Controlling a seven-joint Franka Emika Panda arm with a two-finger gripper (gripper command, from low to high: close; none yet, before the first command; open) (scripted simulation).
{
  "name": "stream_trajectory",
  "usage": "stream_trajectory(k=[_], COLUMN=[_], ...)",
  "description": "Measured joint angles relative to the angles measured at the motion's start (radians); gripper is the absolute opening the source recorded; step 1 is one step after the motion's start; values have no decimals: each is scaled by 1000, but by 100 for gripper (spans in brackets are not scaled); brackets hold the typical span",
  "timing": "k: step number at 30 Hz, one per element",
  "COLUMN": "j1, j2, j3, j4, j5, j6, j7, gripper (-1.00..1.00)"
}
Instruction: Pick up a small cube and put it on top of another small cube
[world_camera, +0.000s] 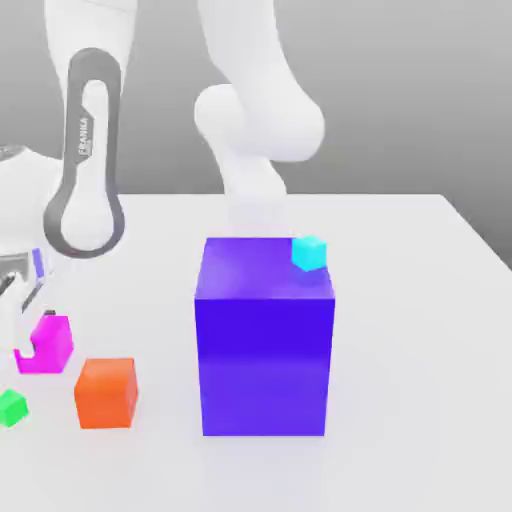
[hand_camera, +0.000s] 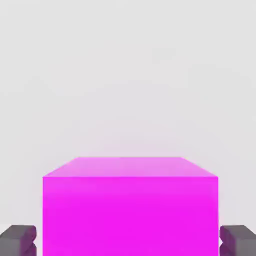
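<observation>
Plainly, "FRANKA" on arm link (world_camera: 84, 135) — jaws (hand_camera: 128, 240) flanking magenta cube (hand_camera: 130, 210)

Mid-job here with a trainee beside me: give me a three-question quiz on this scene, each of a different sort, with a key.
1. True or false: the cyan cube sits on the purple block.
2. In the hand view, what lies between the pincer fingertips: A) orange cube, B) magenta cube, C) green cube?
3. Fill in: in the exterior view, the orange cube stands to the purple block's ____.

Key: 1 true; 2 B; 3 left.
</observation>
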Motion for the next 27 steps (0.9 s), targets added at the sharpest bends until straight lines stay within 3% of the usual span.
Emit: stream_trajectory(k=[5,12,27], j1=[-5,27,80], j2=[2,-200,-147], j3=[5,-61,28], j4=[0,-24,167], j5=[-2,-186,-187], j6=[2,-170,-312], j7=[2,120,-191], gripper=[-100,-100,-100])
